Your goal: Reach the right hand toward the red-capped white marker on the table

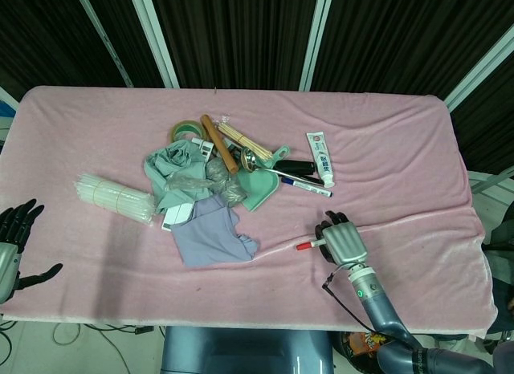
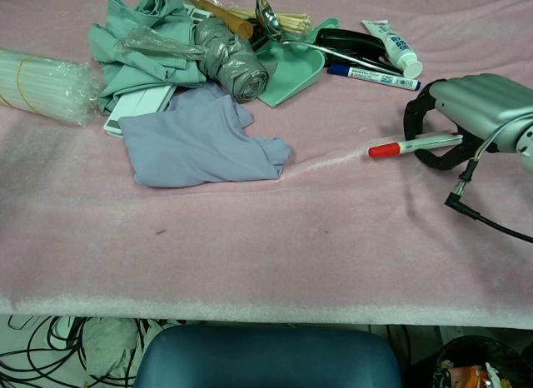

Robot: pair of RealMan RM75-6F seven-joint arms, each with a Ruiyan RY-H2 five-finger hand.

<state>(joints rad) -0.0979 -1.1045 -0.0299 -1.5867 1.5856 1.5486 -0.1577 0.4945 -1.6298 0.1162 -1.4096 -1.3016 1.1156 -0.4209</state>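
Note:
The red-capped white marker [image 2: 412,144] lies on the pink cloth at the right, its cap pointing left; in the head view the marker [image 1: 308,245] sticks out from under the hand. My right hand [image 2: 476,101] [image 1: 344,241] sits over its white rear end. The dark fingers [image 2: 410,121] and the thumb curl round the barrel in a closed ring, and the barrel's tail is hidden inside. My left hand [image 1: 16,233] hangs off the table's near left edge with fingers spread, holding nothing.
A blue-capped marker [image 2: 372,76], a white tube [image 2: 391,40] and a green dustpan [image 2: 293,72] lie just beyond the right hand. A lilac cloth [image 2: 200,138] and a cluttered pile lie to the left. A black cable [image 2: 491,220] trails from the right wrist.

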